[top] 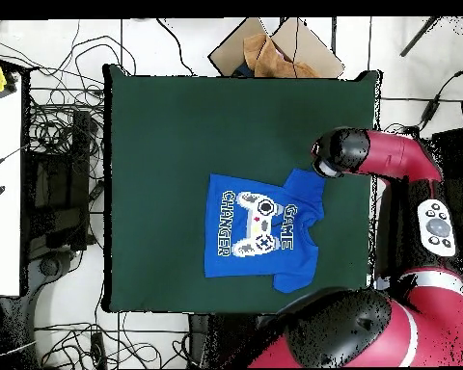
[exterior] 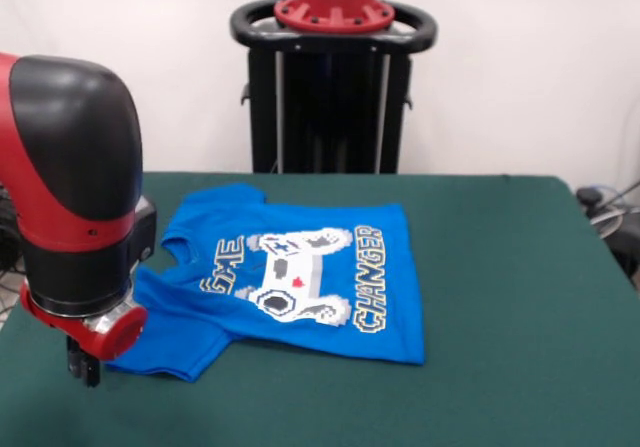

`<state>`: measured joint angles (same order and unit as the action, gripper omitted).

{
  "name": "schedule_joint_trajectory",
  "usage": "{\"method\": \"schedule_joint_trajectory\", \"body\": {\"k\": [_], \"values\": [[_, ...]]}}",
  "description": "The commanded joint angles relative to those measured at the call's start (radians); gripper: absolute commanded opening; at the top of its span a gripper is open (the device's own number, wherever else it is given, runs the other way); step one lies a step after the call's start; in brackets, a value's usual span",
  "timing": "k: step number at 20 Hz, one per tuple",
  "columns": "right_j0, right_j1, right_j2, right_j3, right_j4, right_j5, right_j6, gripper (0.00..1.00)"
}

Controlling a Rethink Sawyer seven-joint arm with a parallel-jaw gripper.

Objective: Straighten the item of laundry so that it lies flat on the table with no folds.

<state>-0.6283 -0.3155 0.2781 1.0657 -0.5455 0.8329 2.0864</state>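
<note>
The bright blue T-shirt with the white controller print and "GAME CHANGER" lies face up on the dark green table. Its body looks mostly flat, with creases around the collar and the sleeve at the picture's left. My gripper hangs under the red and black wrist at the left front, low over the cloth, right beside that sleeve's outer edge. Whether it touches the sleeve does not show. In the overhead view the shirt lies right of the table's middle, and the wrist hides the gripper at the shirt's upper right sleeve.
The black pedestal stands behind the table's far edge. In the overhead view a cardboard box lies beyond the top edge, and cables and a white bench lie to the left.
</note>
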Motion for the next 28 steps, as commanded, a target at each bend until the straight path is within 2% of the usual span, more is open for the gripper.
{"method": "schedule_joint_trajectory", "body": {"k": [1,11,17,28], "values": [[0.025,-0.037,0.05,0.079,0.045,0.1,-0.133,0.0],[0.029,-0.127,0.027,0.245,0.065,0.048,-0.074,0.0],[0.025,-0.124,0.031,0.306,0.063,-0.005,-0.052,0.0],[0.007,-0.003,0.028,0.285,-0.015,-0.17,-0.047,0.0]]}}
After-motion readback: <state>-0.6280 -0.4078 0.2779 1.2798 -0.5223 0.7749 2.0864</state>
